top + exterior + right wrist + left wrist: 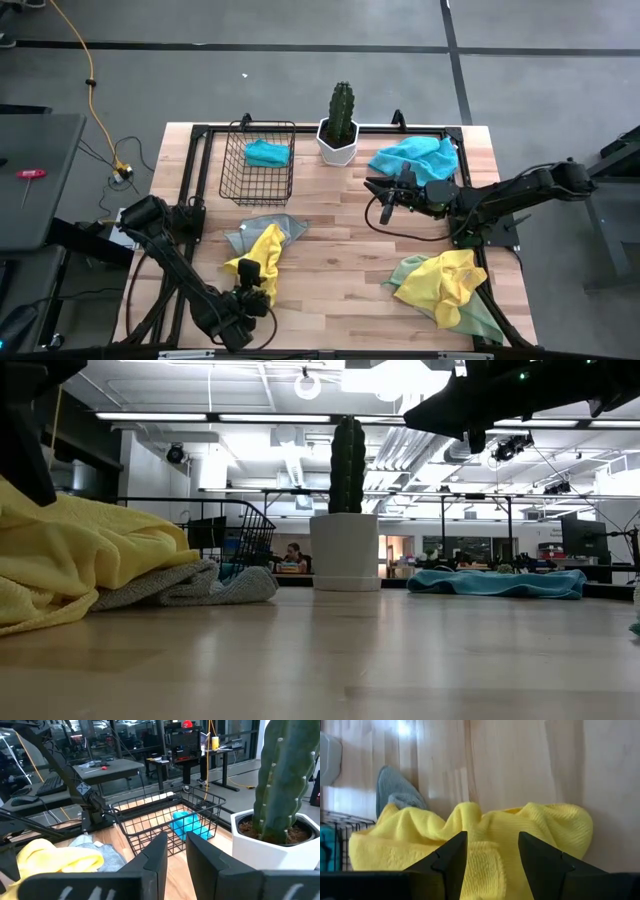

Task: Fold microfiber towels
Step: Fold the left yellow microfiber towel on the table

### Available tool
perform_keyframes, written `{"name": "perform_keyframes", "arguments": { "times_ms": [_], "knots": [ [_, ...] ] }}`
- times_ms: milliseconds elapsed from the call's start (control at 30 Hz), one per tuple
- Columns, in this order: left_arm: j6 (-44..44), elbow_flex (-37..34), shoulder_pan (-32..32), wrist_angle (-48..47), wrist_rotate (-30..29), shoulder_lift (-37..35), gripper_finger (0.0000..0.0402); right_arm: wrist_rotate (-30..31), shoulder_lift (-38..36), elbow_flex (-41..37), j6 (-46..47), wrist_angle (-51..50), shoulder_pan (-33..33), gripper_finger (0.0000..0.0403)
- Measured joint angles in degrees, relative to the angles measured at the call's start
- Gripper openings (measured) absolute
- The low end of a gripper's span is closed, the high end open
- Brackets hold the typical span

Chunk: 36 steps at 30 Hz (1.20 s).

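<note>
I've got the L gripper (487, 865) low on the yellow towel (530, 832), fingers spread w/ a ridge of cloth between them, not pinched yet. Soft, limp, light; I'd nip a corner. R gripper (176, 852) idle, fingers nearly together, grasping nothing.

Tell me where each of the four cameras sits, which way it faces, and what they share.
High: above the table, looking straight down; both arms show.
Low: at tabletop height, looking level across to the cactus; a dark arm overhead.
Left wrist: on the left arm, facing the yellow towel; the left gripper stands open over it.
Right wrist: on the right arm, facing the basket and cactus; the right gripper is narrowly open, holding nothing.
Shared: the yellow towel on a grey towel shows in all four.
</note>
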Motion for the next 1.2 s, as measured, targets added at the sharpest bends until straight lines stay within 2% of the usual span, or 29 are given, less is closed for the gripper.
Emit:
{"name": "perform_keyframes", "arguments": {
  "times_ms": [500, 767, 967, 1200],
  "knots": [
    [-7.4, -0.17, 0.19, -4.08, -1.82, -0.04, 0.0166, 0.02, 0.0, 0.0, 0.0, 0.0, 0.0, 0.006],
    [-10.22, -0.2, 0.17, -5.92, -2.33, -0.07, 0.0121, 0.08, -0.01, 0.0, 0.0, -0.01, 0.0, 0.006],
    [-11.15, -0.2, 0.17, -5.87, 2.21, -0.07, 0.0092, 0.81, 0.0, 0.0, 0.0, -0.02, 0.0, 0.006],
    [-13.18, -0.16, 0.04, -5.89, 6.08, -0.07, 0.009, 0.85, 0.0, 0.0, 0.0, -0.01, 0.01, 0.006]
  ]
}}
